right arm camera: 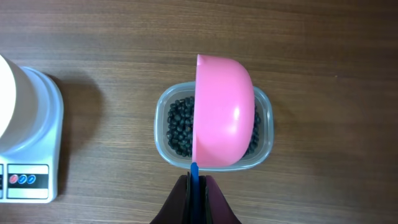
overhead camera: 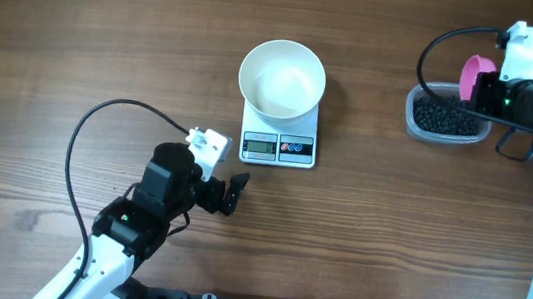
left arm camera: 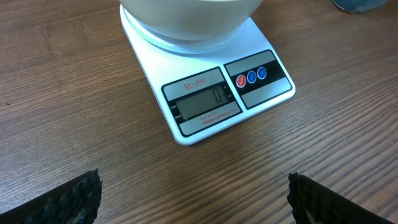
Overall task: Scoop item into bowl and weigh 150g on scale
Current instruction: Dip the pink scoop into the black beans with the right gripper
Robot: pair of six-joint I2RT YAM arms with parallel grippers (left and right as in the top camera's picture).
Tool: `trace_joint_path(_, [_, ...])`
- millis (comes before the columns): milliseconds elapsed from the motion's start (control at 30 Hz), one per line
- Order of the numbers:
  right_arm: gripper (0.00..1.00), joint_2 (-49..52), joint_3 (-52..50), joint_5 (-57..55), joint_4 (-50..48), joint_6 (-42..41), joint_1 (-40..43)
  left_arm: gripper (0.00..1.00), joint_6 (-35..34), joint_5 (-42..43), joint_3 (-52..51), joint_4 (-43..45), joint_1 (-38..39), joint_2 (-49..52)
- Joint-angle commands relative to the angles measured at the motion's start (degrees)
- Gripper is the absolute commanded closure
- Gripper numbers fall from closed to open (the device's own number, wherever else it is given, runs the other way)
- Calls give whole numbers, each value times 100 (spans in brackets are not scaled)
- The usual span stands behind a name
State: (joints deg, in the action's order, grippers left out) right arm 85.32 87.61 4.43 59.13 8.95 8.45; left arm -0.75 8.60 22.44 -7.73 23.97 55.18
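From overhead I see a wooden bench (overhead camera: 79, 28) with a white scale (overhead camera: 279, 146) at the centre of the frame. A round white bowl (overhead camera: 283, 77) sits on the scale's platform, and its inside shows only plain white. In the left wrist view the scale's grey display reads zero, with the bowl's base at the top edge of the frame. My left tool (left arm camera: 193, 186) is at the lower left of centre overhead, pointing at the scale's front. Its jaws are spread wide and grasp nothing. At the upper right of the overhead frame, well apart from the scale, stands a clear rounded-rectangular tub (overhead camera: 420, 127). It holds a layer of tiny black beads (right arm camera: 180, 127). My right tool (right arm camera: 197, 186) is clenched on the thin blue handle (right arm camera: 194, 169) of a pink scoop (right arm camera: 224, 112). The scoop hangs over the tub, turned so its domed back faces the wrist camera and covers much of the beads. I cannot tell whether anything is inside the scoop.
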Motion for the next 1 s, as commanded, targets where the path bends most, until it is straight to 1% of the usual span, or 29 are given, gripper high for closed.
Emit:
trace_joint_path(0, [96,219,76,-378,-7,160,22,0,-59,-57,-20,-7,-24,-46])
trace_joint_path(100, [96,570,76,-520,11,157,22,0,-59,-57,-20,-7,-24,-46])
trace_joint_path(367, [96,1515,76,-1598,129,101,20,0,-61,-57,-20,-7,-24,-46])
trace_joint_path(533, [96,1941,76,-1659,79,140,20,0,-61,-57,-20,-7,-24,-46])
trace_joint_path(700, [96,2035,26,-831,42,162,9,0,-59,-57,-20,-7,-24,-46])
trace_joint_path(800, [96,2035,-203,-289,-17,299,9,0,-59,-57,-20,-7,-24,-46])
trace_joint_path(967, [96,2035,-472,247,-166,304,9,0,-61,-57,-22,-7,-24,-46])
